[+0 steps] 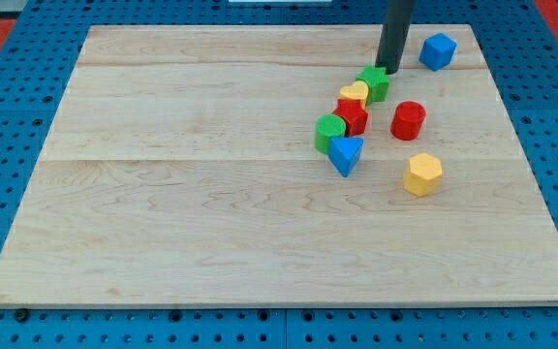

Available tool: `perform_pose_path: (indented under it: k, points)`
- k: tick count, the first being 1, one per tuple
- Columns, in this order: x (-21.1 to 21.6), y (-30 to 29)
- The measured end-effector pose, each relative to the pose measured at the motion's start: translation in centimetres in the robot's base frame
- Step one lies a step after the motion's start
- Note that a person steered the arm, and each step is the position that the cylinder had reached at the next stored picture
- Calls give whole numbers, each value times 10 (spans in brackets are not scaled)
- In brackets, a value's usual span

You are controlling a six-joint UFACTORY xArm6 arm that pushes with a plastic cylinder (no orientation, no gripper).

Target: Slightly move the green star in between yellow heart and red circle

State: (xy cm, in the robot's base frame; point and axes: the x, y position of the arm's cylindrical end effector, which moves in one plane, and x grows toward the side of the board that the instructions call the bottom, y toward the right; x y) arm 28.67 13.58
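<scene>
My tip (pixel 389 69) touches the green star's (pixel 375 83) far right edge; yellow heart (pixel 355 93) left, red circle (pixel 408 119) nearer right. No jaws here, only a rod.

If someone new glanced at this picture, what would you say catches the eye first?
Probably the dark rod coming down from the view's top, my tip right beside the green star. Below it a tight cluster runs: yellow heart, red star, green circle, blue triangle. The red circle stands apart at the right.

The desk (pixel 211 194) is pale, matt wood with visible grain. The green star (pixel 375 83) and red circle (pixel 408 119) look like smooth painted blocks.
</scene>
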Motion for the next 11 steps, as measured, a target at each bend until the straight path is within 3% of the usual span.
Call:
perform_pose_path:
  k: [1, 3, 7, 11]
  points:
    - [-1, -47]
    - [-1, -77]
    - [23, 16]
    - [74, 26]
